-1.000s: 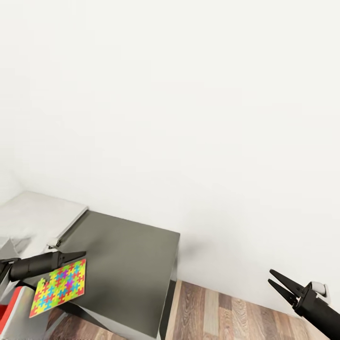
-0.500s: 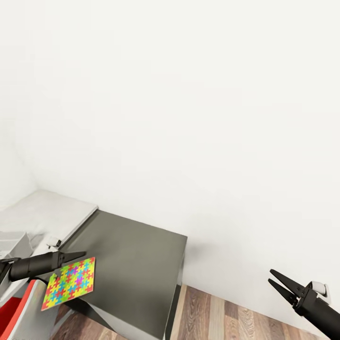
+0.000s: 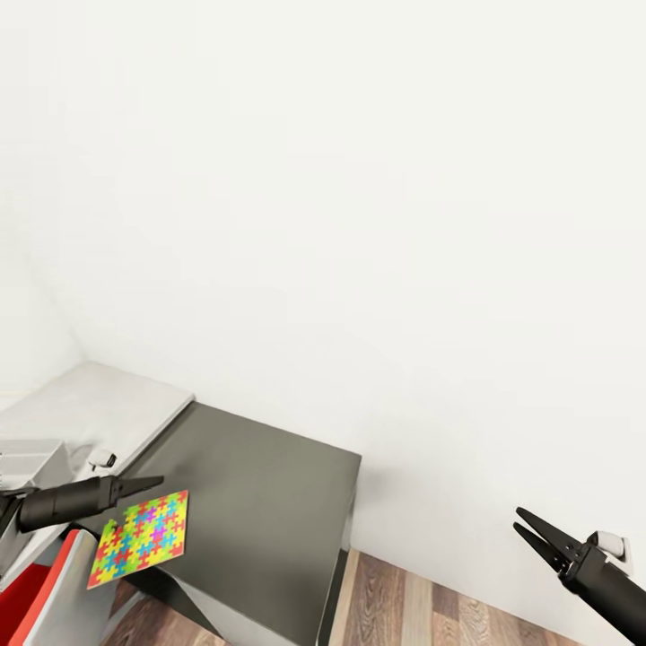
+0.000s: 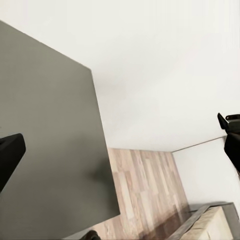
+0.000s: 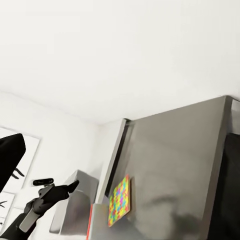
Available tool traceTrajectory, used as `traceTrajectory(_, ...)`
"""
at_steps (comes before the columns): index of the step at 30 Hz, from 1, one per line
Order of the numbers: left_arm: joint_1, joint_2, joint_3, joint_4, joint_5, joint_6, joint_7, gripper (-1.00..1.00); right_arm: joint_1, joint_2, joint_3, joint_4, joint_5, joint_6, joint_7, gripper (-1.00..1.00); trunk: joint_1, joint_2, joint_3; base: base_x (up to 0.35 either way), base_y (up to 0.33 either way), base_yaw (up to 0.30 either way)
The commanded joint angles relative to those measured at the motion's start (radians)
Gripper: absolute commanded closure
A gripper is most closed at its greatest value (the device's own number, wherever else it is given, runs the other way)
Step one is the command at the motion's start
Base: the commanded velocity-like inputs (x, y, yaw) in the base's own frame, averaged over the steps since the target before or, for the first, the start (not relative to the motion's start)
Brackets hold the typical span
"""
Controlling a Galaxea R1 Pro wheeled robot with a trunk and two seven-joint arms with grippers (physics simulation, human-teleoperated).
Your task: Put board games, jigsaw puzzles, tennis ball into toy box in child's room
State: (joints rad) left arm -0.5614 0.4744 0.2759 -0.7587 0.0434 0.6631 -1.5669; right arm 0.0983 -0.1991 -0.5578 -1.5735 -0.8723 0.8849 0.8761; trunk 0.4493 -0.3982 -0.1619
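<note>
One jigsaw puzzle [image 3: 141, 538], a thin square of yellow, green, pink and blue pieces, lies flat near the front corner of the table's lower dark-grey section [image 3: 260, 484]. It also shows in the right wrist view as a jigsaw puzzle [image 5: 119, 201]. My left gripper [image 3: 160, 483] hovers in the air away from the puzzle. Its fingers are apart and hold nothing. My right gripper [image 3: 519, 521] hangs open over the floor, far right of the table. A light-grey rimmed corner [image 3: 31, 453] at the left edge may be the toy box. The other toys are out of view.
The raised light-grey table top [image 3: 108, 404] adjoins the dark section on the left. A red chair [image 3: 31, 597] stands below the left arm. The white wall [image 3: 359, 224] runs close behind the table. Wood-plank floor [image 3: 422, 610] lies to the table's right.
The whole picture has shifted, so the camera has turned: the table and puzzle sit further right in it. Both grippers keep their places in the picture.
</note>
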Motion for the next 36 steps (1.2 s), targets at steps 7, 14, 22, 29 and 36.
traceTrajectory(7,0.000,0.000,0.000,-0.018,0.001,0.027,-0.004,-1.00,0.000,0.000,0.001,0.000,-0.002,0.003,0.000,-1.00,0.001,-0.002,0.010,0.000,0.000,0.072)
traceTrajectory(14,0.001,0.001,0.002,-0.020,0.001,0.030,-0.004,-1.00,0.000,0.000,0.001,0.000,-0.002,0.003,0.000,-1.00,0.001,-0.002,0.021,-0.025,0.003,0.110)
traceTrajectory(22,0.002,0.000,0.002,-0.021,0.001,0.030,-0.004,-1.00,0.000,0.000,0.001,0.000,-0.002,0.003,0.000,-1.00,0.001,-0.002,0.033,-0.103,0.066,0.175)
traceTrajectory(29,0.002,0.000,0.002,-0.021,0.001,0.031,-0.004,-1.00,0.000,0.000,0.001,-0.001,-0.002,0.004,-0.001,-1.00,0.001,-0.002,0.041,-0.049,0.017,0.209)
traceTrajectory(36,0.002,0.000,0.006,-0.021,0.001,0.031,-0.004,-1.00,0.000,0.000,0.001,-0.001,-0.002,0.005,-0.003,-1.00,0.001,-0.002,0.043,-0.182,0.139,0.078)
